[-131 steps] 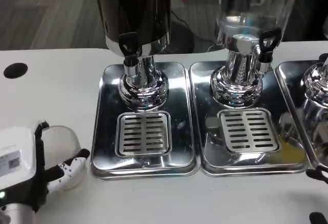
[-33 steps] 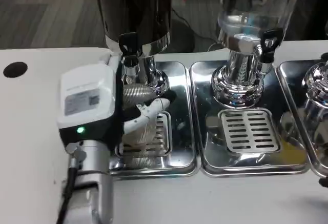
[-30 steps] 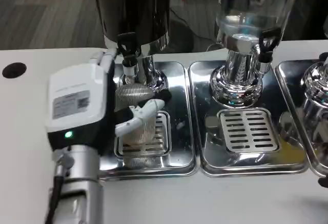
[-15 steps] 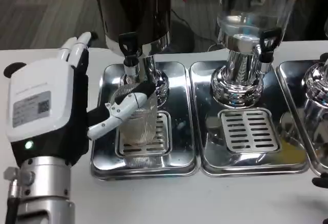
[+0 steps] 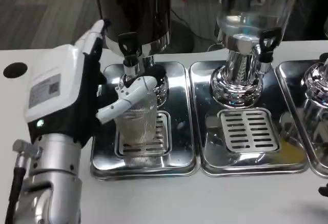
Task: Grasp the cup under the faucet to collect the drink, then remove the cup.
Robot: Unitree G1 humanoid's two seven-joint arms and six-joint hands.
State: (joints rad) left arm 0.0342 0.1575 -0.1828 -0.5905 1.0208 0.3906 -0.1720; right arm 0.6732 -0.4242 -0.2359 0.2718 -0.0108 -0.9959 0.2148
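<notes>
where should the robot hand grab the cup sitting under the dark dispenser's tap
Around the ribbed side wall of the cup, coming from the left as the left robot hand does. It stands upright on the grate, and the tap blocks the top.

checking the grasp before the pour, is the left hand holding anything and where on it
The left hand holds nothing; the ribbed clear cup stands free on the grate, a finger across the front near the rim, under the dark dispenser's faucet.

Cup (image 5: pixel 137 124) left side hidden behind left hand (image 5: pixel 77 93)
</notes>
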